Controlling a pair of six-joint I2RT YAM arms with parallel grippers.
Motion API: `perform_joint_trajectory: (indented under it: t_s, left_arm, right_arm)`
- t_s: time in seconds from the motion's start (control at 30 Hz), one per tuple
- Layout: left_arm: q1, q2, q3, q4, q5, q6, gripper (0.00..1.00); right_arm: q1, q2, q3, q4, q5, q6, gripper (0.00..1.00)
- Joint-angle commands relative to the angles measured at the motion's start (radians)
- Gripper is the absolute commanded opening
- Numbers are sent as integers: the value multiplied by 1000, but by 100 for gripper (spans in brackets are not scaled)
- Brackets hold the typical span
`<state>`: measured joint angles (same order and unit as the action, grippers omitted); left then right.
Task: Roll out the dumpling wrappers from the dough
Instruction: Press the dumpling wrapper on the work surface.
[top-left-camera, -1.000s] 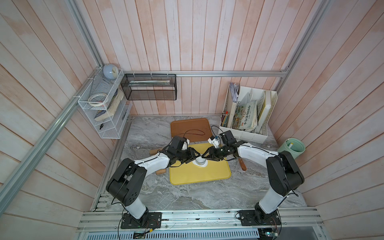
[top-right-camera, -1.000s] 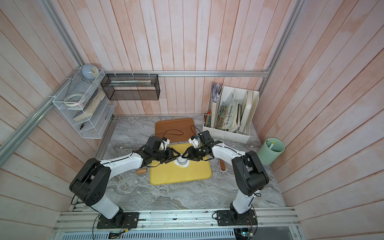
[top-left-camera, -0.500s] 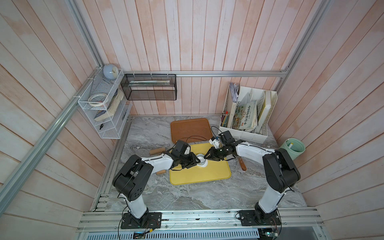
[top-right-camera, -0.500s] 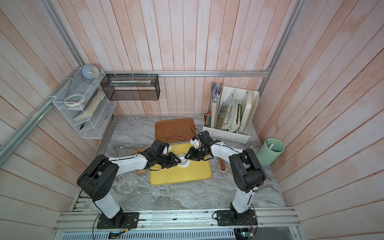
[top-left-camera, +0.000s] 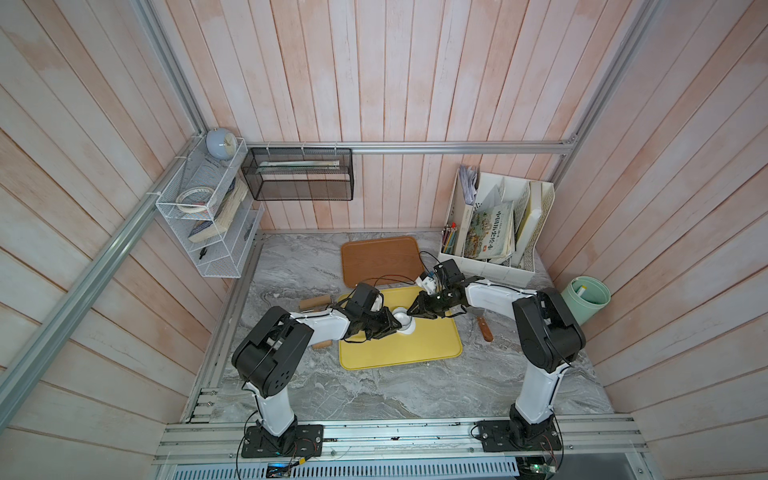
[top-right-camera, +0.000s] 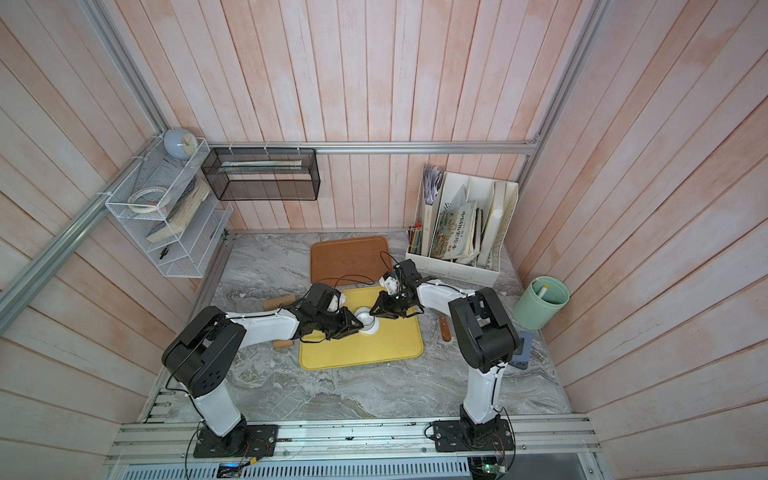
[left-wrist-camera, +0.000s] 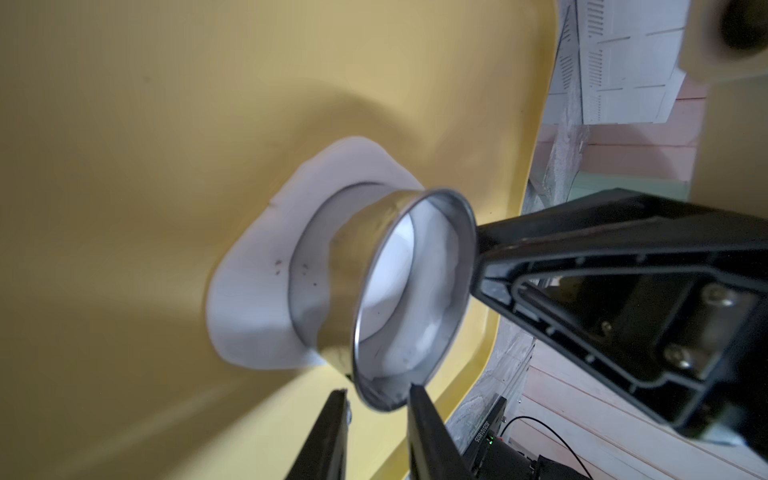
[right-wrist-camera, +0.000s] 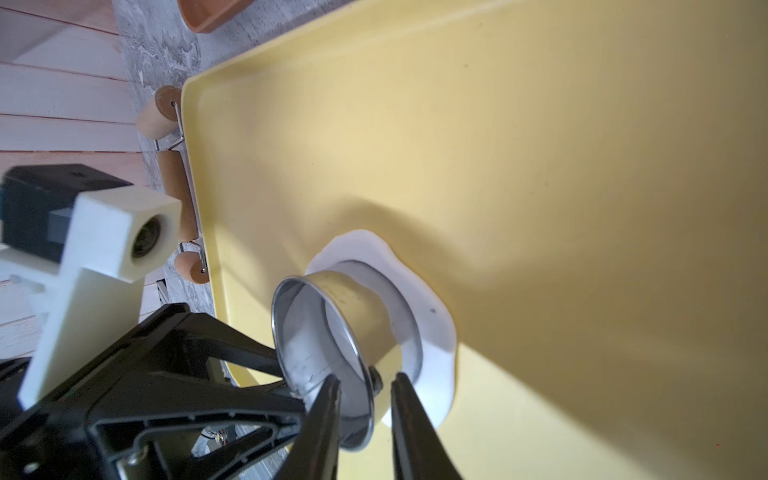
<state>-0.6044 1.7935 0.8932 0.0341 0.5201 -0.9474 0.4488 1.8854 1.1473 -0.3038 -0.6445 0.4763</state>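
1. In a top view, the yellow tray (top-left-camera: 415, 357) lies at mid-frame on the marble table (top-left-camera: 374, 395), with a brown tray (top-left-camera: 380, 259) just above it. The dough (top-left-camera: 409, 329), a flat white sheet with an uneven outline, sits in the yellow tray's upper middle. A metal ring cutter (top-left-camera: 400, 316) stands on the dough. The left gripper (top-left-camera: 392, 326) meets the ring from the frame's left and the right gripper (top-left-camera: 412, 312) from its right. A wooden roller (top-left-camera: 316, 302) lies left of the yellow tray and a knife (top-left-camera: 484, 330) right of it.
2. In a top view, the dough (top-right-camera: 372, 329) again shows just below centre, under the cutter (top-right-camera: 365, 314). It lies between the left gripper (top-right-camera: 356, 324) and the right gripper (top-right-camera: 374, 311). How the jaws stand is too small to read here.
3. In the left wrist view, the cutter (left-wrist-camera: 345, 266) stands upright, pressed into the dough (left-wrist-camera: 249, 299), and white dough shows inside the ring. The left gripper (left-wrist-camera: 378, 388) straddles the ring's wall with its jaws apart and a slim gap on one side. A right finger (left-wrist-camera: 582, 249) touches the rim opposite.
4. In the right wrist view, the right gripper (right-wrist-camera: 365, 376) also straddles the cutter's (right-wrist-camera: 357, 299) wall. Its jaws are apart, with dough (right-wrist-camera: 436, 332) visible in the gap. The roller (right-wrist-camera: 178, 195) lies along the yellow tray's rim (right-wrist-camera: 195, 166).
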Motion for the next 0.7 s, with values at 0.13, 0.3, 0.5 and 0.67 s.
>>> perform_joint_trajectory:
  t_s: [0.13,0.3,0.5,0.67]
  left_arm:
    - [-3,35,-24,-5,-30,7,26]
    - [-3,34,-97,-31,-75,-16,23]
    - [-3,68,-179,-19,-97,-30,21]
    - [0,75,-212,-16,-117,-43,21]
  right_arm:
    - [-5,43,-4,11,10,-21,20]
    - [-16,68,-36,5,33,-22,18]
    - [-48,82,-109,39,46,-18,16]
    - [-56,82,-111,39,41,-22,15]
